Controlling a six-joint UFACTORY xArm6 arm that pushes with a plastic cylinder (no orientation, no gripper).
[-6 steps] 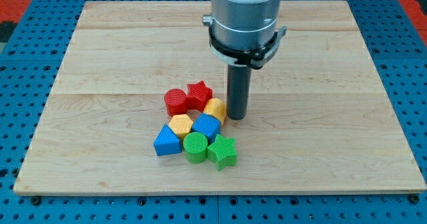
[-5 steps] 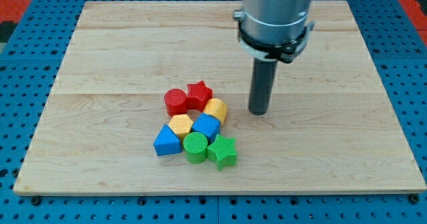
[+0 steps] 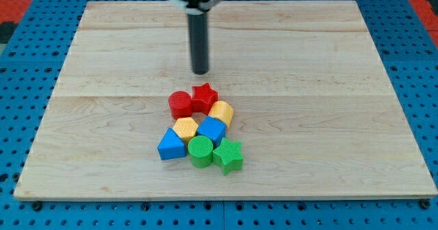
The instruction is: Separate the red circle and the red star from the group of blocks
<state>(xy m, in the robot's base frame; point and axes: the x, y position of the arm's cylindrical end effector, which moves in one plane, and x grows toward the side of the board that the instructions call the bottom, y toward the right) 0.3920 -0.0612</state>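
Note:
The red circle (image 3: 180, 104) and the red star (image 3: 204, 96) sit side by side at the top of a tight cluster of blocks near the board's middle. Below them lie a yellow block (image 3: 221, 111), a yellow hexagon-like block (image 3: 185, 128), a blue block (image 3: 212, 129), a blue triangle (image 3: 171, 145), a green circle (image 3: 200, 151) and a green star (image 3: 228, 155). My tip (image 3: 200, 72) stands just above the red star toward the view's top, apart from it.
The wooden board (image 3: 328, 120) lies on a blue perforated table (image 3: 20, 86). The board's edges run close to the view's borders.
My tip has moved from the right of the yellow block, first further right, then up and left to a spot above the red star. The blocks have not moved.

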